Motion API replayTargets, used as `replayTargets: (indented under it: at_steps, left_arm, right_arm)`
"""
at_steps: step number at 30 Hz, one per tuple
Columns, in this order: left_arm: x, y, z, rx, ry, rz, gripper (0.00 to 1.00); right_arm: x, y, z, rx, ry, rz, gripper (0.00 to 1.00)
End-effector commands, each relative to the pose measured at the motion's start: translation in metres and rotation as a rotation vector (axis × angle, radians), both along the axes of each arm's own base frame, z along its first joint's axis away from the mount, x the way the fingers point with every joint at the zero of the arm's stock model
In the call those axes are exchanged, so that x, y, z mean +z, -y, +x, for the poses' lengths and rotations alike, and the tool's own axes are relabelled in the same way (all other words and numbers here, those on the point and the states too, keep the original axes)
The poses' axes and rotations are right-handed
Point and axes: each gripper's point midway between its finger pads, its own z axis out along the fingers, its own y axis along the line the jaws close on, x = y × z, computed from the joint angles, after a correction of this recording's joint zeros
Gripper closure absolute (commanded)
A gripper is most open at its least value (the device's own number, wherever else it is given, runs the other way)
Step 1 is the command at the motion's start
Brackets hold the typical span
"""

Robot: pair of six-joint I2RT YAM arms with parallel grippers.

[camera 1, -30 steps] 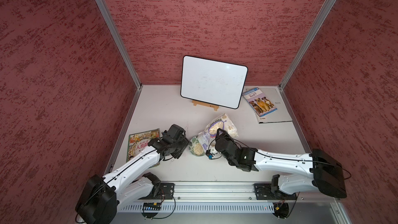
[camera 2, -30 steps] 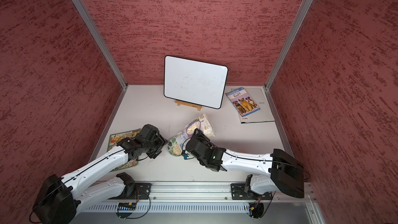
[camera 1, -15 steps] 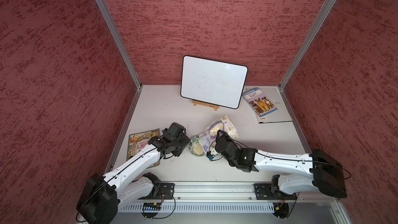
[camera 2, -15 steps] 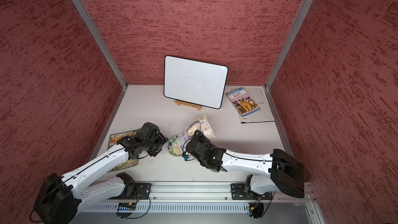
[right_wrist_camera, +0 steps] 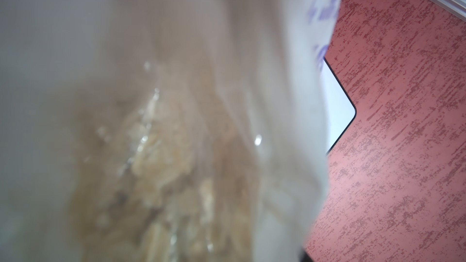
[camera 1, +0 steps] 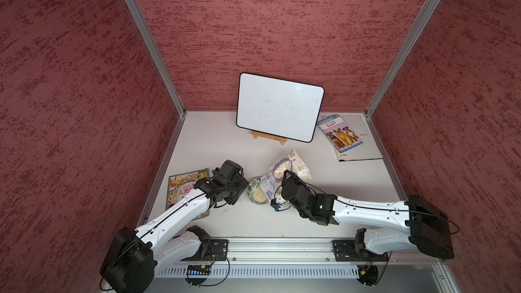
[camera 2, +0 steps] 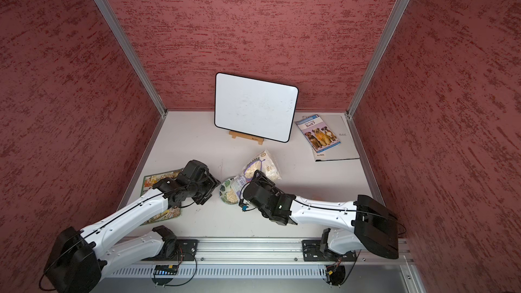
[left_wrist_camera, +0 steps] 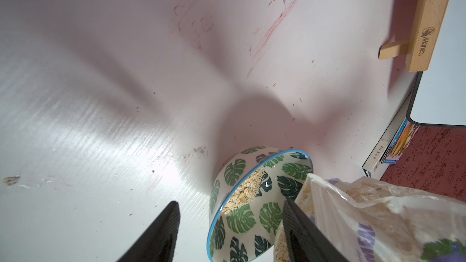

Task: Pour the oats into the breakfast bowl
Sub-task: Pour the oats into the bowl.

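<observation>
Beige oats (left_wrist_camera: 245,190) already lie heaped in the small round white bowl with dark green monstera leaves (left_wrist_camera: 240,220). It's only part full, so the pour is underway, not done. The clear-windowed plastic pouch with purple print (camera 1: 293,162) is tilted, its mouth over the bowl's rim, with plenty of flakes still inside. The right gripper (camera 1: 285,176) is clamped on the pouch mid-body. Its fingers are hidden by blurred plastic in the wrist view, so that grip is probably right, not certain. The left gripper (left_wrist_camera: 230,204) has its jaws spread and holds nothing, just beside the bowl on the white tabletop (left_wrist_camera: 100,97). Left to do: likely more tipping, then stand the pouch back up.
</observation>
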Motion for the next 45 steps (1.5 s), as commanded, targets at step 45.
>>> replayTargets:
  at_steps: [45]
  left_arm:
    - [0.013, -0.001, 0.004, 0.004, 0.046, -0.025, 0.34]
  right_arm:
    - [0.059, -0.022, 0.009, 0.004, 0.114, 0.156, 1.00]
